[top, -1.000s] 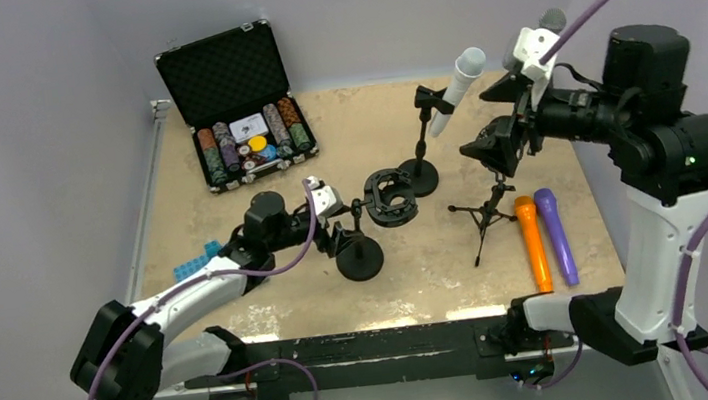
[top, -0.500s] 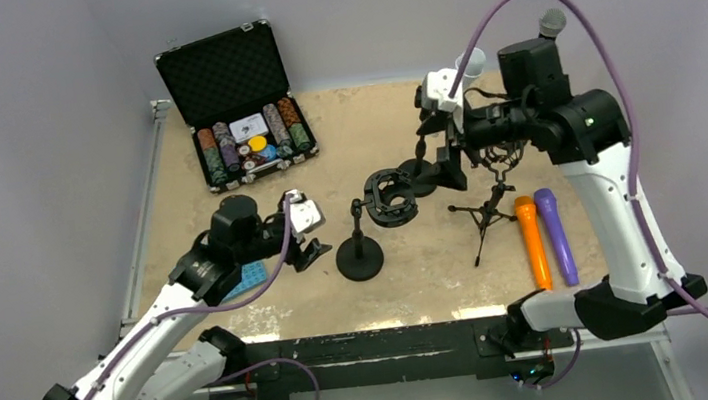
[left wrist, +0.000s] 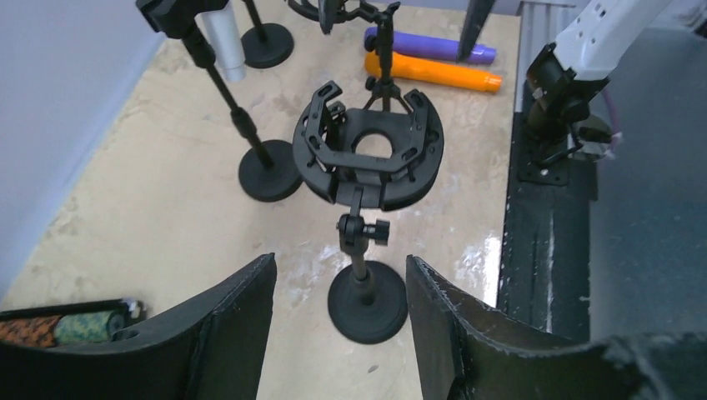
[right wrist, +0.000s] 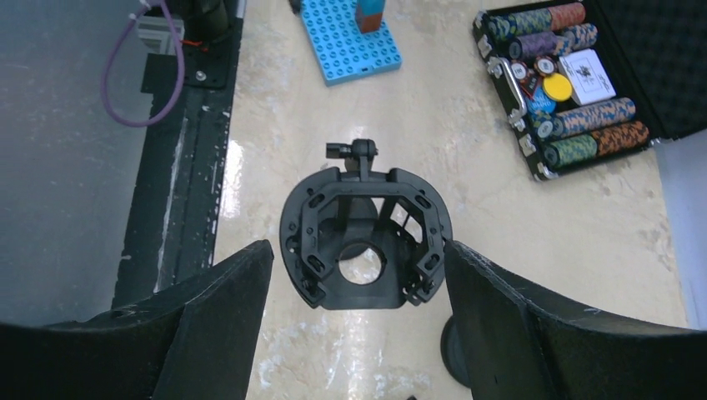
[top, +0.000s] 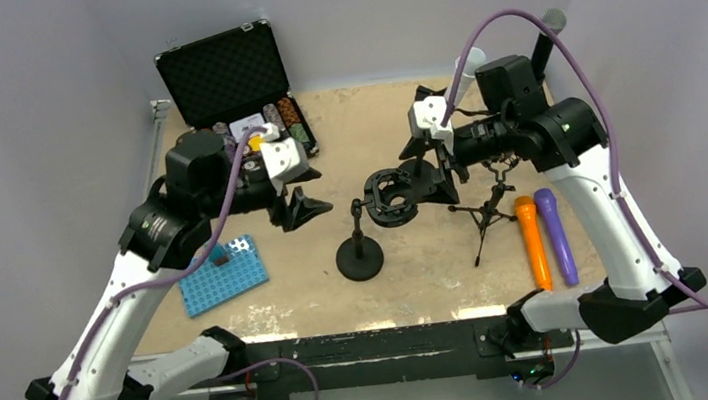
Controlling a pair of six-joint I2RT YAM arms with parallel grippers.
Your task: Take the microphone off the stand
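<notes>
A white microphone [left wrist: 222, 35] sits tilted in the clip of a black round-base stand [left wrist: 268, 175]. In the top view only its tip [top: 475, 56] shows behind my right arm. A grey-headed microphone [top: 551, 22] stands at the far right. My left gripper [top: 298, 208] is open and empty, raised left of the empty shock-mount stand [top: 360, 257]; it also shows in the left wrist view [left wrist: 340, 333]. My right gripper [top: 434, 175] is open and empty, facing the shock mount [right wrist: 365, 237] from the right, as the right wrist view [right wrist: 358, 333] shows.
An orange microphone [top: 533, 242] and a purple one [top: 555, 235] lie at the right beside a small tripod stand [top: 486, 215]. An open case of poker chips [top: 239, 123] sits at the back left. A blue stud plate [top: 224, 273] lies at the front left.
My left arm has risen and pulled back left from the shock-mount stand, uncovering the blue plate. My right arm has swung left and down in front of the white microphone's stand.
</notes>
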